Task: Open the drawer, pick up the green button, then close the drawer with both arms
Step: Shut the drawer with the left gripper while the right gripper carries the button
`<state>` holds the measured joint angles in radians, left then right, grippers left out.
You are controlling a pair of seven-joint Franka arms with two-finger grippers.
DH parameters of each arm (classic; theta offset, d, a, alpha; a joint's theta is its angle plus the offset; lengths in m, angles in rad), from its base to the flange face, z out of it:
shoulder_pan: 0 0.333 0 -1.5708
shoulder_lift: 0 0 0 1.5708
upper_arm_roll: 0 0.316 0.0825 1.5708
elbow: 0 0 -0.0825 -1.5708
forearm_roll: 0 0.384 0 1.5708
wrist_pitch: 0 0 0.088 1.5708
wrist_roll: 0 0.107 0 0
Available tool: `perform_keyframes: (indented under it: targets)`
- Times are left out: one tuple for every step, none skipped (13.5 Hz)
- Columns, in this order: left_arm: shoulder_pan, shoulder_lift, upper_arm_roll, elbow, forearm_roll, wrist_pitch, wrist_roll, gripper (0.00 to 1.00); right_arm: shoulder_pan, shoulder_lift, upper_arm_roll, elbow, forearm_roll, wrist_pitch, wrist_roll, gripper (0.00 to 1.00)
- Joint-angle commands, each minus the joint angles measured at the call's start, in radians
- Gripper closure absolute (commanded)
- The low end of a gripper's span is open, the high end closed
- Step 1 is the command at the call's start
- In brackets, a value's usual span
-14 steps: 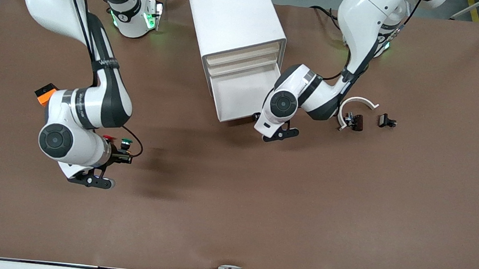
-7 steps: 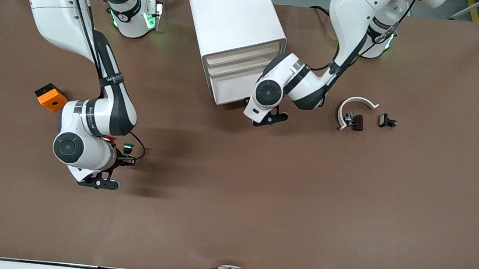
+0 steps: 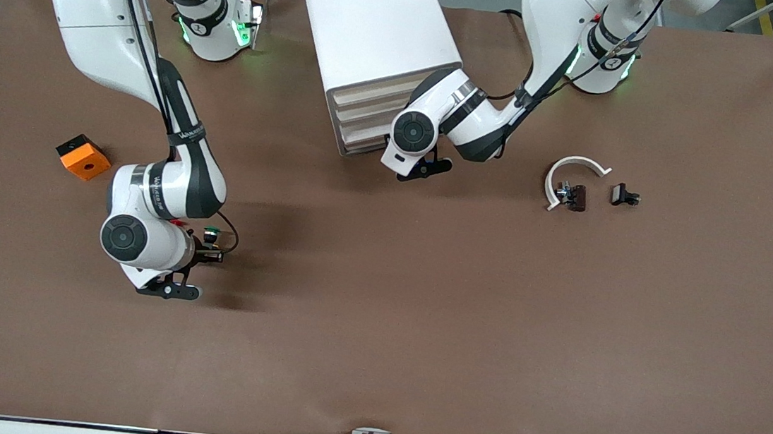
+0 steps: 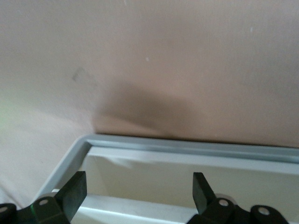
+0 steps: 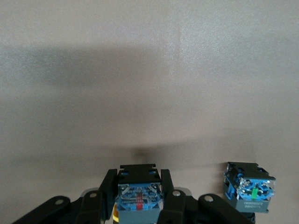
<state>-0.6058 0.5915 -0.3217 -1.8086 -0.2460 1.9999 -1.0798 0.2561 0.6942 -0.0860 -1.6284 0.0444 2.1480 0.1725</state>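
The white cabinet stands at the robots' side of the table, and all its beige drawer fronts look flush. My left gripper is open at the lowest drawer. In the left wrist view the gripper straddles the drawer's pale front. My right gripper is low over the table. In the right wrist view it is shut on a button with a red-marked bluish base and a yellow sliver underneath. The green-capped button is the one in this gripper and also shows in the right wrist view.
A red-capped button peeks out by my right wrist. An orange cube lies toward the right arm's end. A white curved piece and two small black parts lie toward the left arm's end.
My left gripper pushed the open drawer in until it sits flush with the cabinet. My right arm came down toward the table, and its gripper stayed shut on its button.
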Motion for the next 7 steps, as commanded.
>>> perform_keyframes:
  targets:
    - [-0.017, 0.01, -0.005, 0.008, -0.032, -0.01, -0.014, 0.0, -0.021, 0.005, 0.015, -0.016, -0.014, 0.033, -0.033, 0.85]
    - [-0.019, 0.011, -0.005, 0.008, -0.032, -0.01, -0.015, 0.0, -0.021, 0.01, 0.015, -0.016, -0.014, 0.033, -0.034, 0.85]
    - [-0.022, 0.011, -0.005, 0.008, -0.032, -0.01, -0.015, 0.0, -0.021, 0.01, 0.017, -0.016, -0.014, 0.033, -0.034, 0.85]
    - [-0.022, 0.011, -0.005, 0.009, -0.033, -0.01, -0.015, 0.0, -0.023, 0.011, 0.015, -0.018, -0.014, 0.035, -0.034, 0.84]
    - [-0.022, 0.011, -0.005, 0.009, -0.045, -0.01, -0.015, 0.0, -0.024, 0.014, 0.017, -0.016, -0.014, 0.036, -0.034, 0.82]
    - [-0.02, 0.008, -0.005, 0.011, -0.048, -0.01, -0.017, 0.0, -0.024, 0.021, 0.017, -0.018, -0.014, 0.042, -0.034, 0.81]
    - [-0.017, 0.007, -0.005, 0.011, -0.049, -0.01, -0.017, 0.0, -0.024, 0.024, 0.017, -0.018, -0.014, 0.05, -0.034, 0.81]
